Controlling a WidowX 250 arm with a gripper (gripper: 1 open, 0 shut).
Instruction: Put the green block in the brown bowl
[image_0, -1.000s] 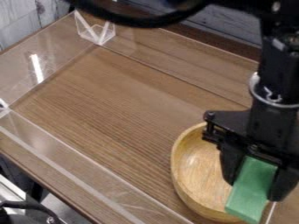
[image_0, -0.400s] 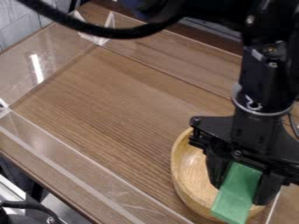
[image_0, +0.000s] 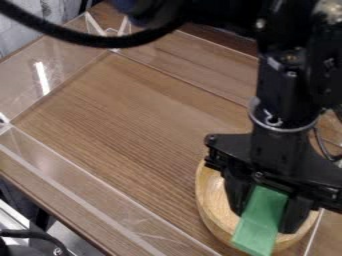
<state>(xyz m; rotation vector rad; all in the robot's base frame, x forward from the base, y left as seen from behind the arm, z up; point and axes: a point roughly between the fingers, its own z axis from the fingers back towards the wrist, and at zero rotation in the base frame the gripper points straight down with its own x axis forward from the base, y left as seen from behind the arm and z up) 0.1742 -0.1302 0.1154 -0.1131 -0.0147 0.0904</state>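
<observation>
Green and matte, the block (image_0: 261, 222) slants down at the near right of the table (image_0: 127, 115), its lower end over the near rim of the brown bowl (image_0: 210, 207). The gripper (image_0: 271, 196) has its dark fingers closed on the block's upper part, pinching it. Whether the block's lower end touches the wood cannot be told. The bowl sits toward the table's near edge; the arm hides its far right portion.

At the near left, beyond the table's side edge, black cable (image_0: 34, 236) curves over a dark, cluttered area whose contents are hard to make out.

The tabletop is smooth brown wood with fine grain, and clear, shiny edging (image_0: 80, 185) runs along its left side. Farther up that side, a bright glint lies on the transparent material. Past the table's far left corner is a pale grey patch of the room, cut off by the frame.

Across the far side, a thick black cable (image_0: 80, 38) sags toward the arm (image_0: 274, 85), partly covering a clear, angular object (image_0: 118, 27). No writing or label can be read on anything.
</observation>
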